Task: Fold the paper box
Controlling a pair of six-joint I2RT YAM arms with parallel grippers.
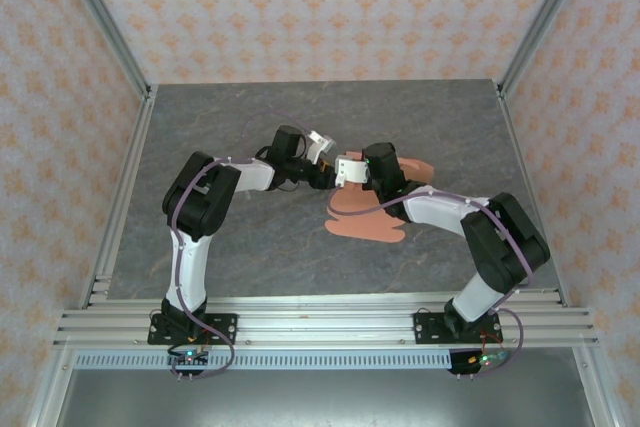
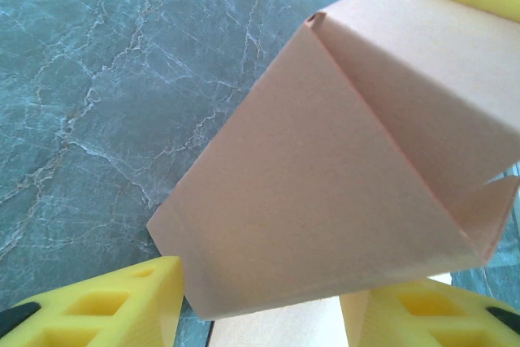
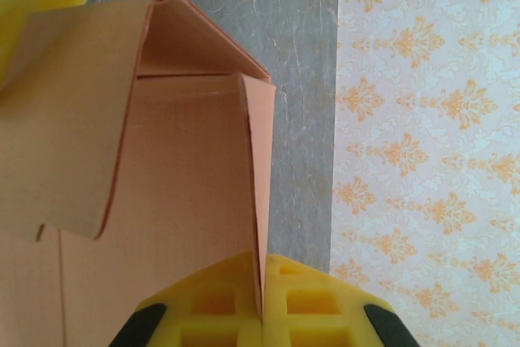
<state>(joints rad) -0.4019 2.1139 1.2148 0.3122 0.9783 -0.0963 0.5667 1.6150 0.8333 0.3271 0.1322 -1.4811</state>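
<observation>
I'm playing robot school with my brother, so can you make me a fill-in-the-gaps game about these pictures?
The right gripper pinches a flap of the paper box with its jaws ___.
Its fingers are coloured ___.
The table under the box is coloured ___.
Missing words: shut, yellow, grey.

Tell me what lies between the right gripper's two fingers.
A thin wall of the paper box, pinched edge-on between the yellow fingers of the right gripper; the right wrist view shows it.
</observation>
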